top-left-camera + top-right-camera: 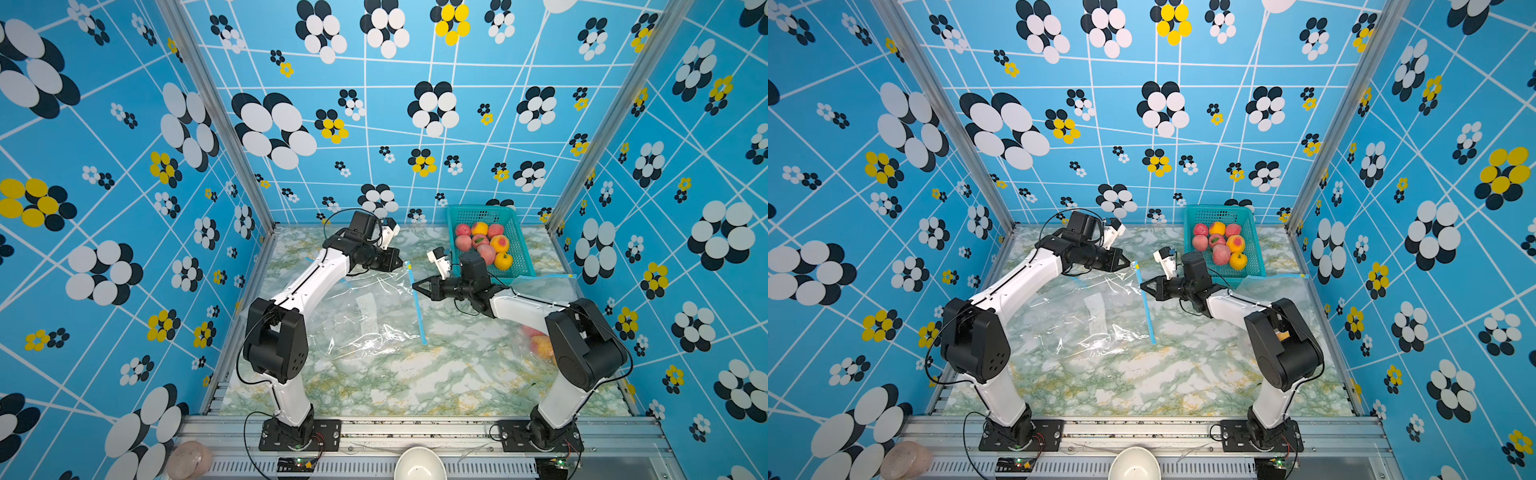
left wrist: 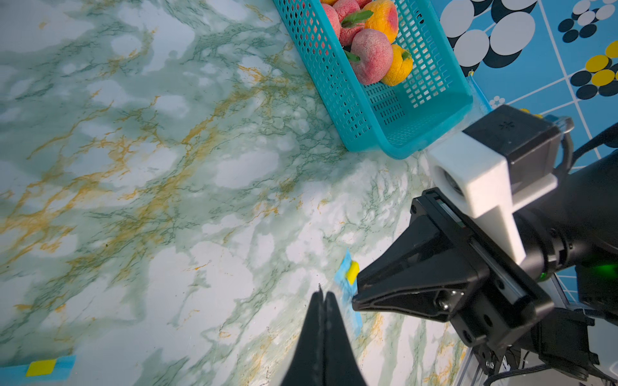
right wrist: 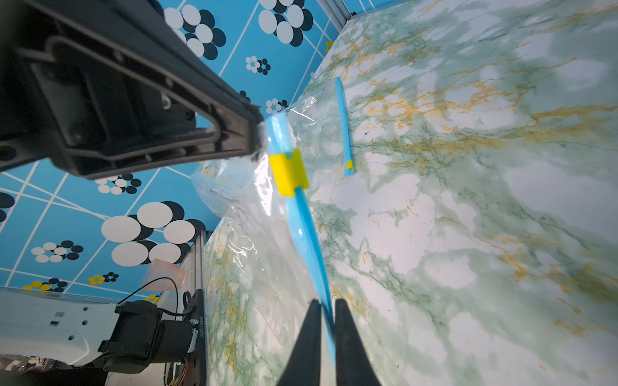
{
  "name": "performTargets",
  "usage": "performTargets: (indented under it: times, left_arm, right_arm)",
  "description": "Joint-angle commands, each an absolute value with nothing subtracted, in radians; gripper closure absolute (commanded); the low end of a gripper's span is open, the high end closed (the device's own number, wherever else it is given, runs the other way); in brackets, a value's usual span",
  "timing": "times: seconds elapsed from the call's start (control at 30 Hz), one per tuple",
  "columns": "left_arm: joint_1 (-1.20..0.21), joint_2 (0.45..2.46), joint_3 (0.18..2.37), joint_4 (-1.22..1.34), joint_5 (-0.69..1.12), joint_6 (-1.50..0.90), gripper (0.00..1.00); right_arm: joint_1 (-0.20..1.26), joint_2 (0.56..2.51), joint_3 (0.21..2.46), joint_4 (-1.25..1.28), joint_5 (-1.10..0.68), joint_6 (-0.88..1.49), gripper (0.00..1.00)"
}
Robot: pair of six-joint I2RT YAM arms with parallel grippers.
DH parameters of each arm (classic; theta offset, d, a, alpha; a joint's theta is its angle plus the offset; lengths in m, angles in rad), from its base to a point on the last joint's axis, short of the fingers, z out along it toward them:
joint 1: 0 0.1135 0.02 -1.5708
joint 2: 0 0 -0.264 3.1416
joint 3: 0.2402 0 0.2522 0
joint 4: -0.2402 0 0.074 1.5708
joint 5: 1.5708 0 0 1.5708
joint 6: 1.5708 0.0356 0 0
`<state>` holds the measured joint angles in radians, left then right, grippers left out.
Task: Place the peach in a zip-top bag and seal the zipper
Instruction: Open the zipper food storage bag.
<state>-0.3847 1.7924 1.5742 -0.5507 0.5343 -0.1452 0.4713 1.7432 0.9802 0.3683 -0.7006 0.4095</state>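
Your left gripper is clenched on the far corner of the clear, crinkly bag, holding it up off the marbled table, right beside the blocky yellow slider. Your right gripper has its slim black jaws narrowed astride the thin blue zip; whether they truly pinch it, you can't tell. The fuzzy pink and orange peaches sit heaped in the teal lattice basket at the table's far right.
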Motion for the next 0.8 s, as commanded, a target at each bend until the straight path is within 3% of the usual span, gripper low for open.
performTargets:
  times: [0.0, 0.47, 0.77]
  left_arm:
    - [-0.382, 1.809, 1.609, -0.56, 0.533, -0.143, 1.0]
    - [-0.405, 1.779, 1.589, -0.563, 0.55, -0.13, 1.0]
    - [-0.407, 1.785, 1.586, -0.54, 0.554, -0.152, 1.0]
  right_arm:
    - [0.485, 1.7, 0.962, 0.4, -0.736, 0.424, 0.85]
    - [0.479, 1.699, 1.063, 0.363, -0.731, 0.451, 0.78]
    - [0.486, 1.671, 0.999, 0.423, -0.798, 0.511, 0.74]
